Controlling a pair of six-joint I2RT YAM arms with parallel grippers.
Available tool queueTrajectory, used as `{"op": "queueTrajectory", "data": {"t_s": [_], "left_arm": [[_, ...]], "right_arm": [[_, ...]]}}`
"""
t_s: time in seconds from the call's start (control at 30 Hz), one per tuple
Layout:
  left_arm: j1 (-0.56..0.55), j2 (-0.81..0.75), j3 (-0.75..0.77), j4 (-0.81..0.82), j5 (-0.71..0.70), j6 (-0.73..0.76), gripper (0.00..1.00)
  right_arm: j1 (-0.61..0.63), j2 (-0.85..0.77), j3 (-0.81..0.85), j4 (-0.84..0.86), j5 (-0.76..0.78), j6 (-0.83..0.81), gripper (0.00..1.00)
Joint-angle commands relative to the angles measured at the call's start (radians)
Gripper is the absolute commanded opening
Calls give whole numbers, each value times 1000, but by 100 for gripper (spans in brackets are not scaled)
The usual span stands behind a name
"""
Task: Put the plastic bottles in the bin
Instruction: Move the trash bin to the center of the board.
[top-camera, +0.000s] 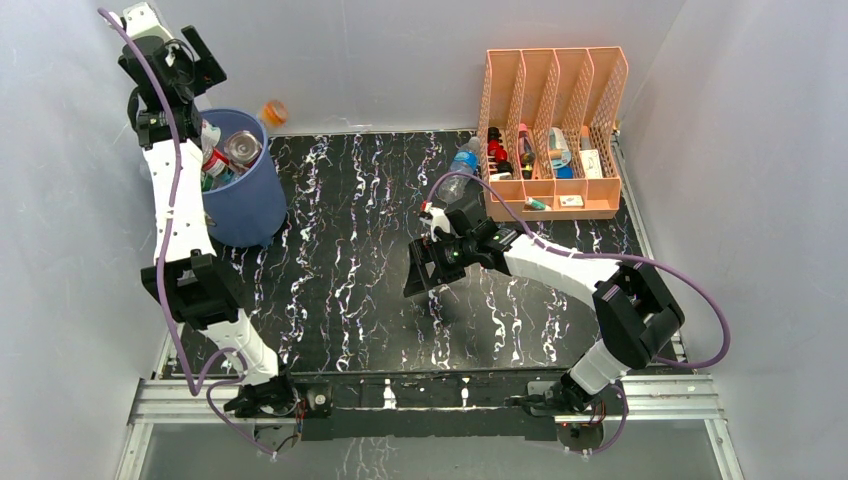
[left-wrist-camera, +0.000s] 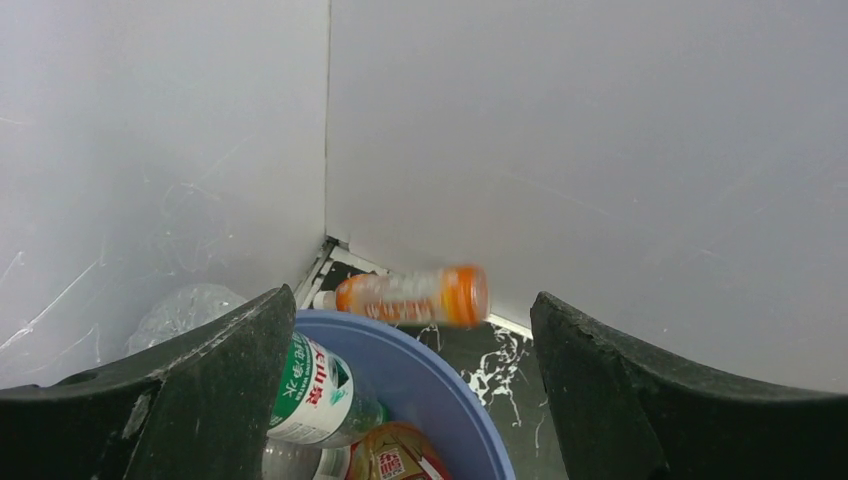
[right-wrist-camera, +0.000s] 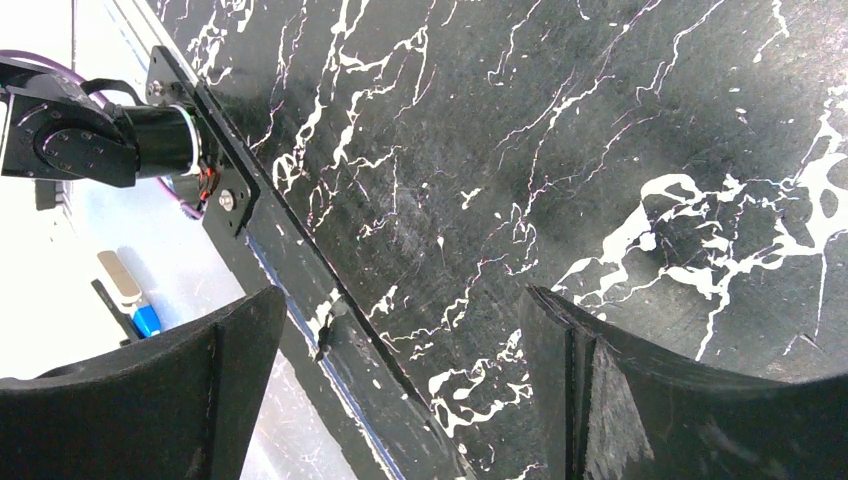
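Black marbled table (top-camera: 350, 300), round blue plastic bin (top-camera: 250, 205).
Left end effector (left-wrist-camera: 412, 330), right end effector (right-wrist-camera: 400, 320): both spread wide, empty; orange plastic bottle (left-wrist-camera: 415, 296) beyond the rim is blurred.

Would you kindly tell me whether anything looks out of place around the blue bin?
Yes: an orange bottle lies on its side outside the blue bin, behind it at the foot of the back wall, blurred as if moving. It apparently missed the bin; the left claw above is open and empty.
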Motion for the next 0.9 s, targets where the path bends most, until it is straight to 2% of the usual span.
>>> {"op": "queueTrajectory", "data": {"t_s": [0.0,0.2,0.33,0.57,0.73,0.87], "left_arm": [[7,0,98,-57,69,-27,87],[6,136,383,-308,274,-100,83],[-23,162,427,-383,386,-141,82],[-34,131,344,-430,329,-143,81],[-26,-24,240,-435,236,-120,83],[12,-46,280,-536,217,-111,83]], "right_arm": [[-6,-30,54,0,12,3,98],[-14,19,148,-50,53,-11,98],[-20,34,165,-36,45,-7,98],[-27,34,173,-26,43,3,98],[-27,41,187,-31,39,2,98],[-26,32,178,-27,22,4,98]]}}
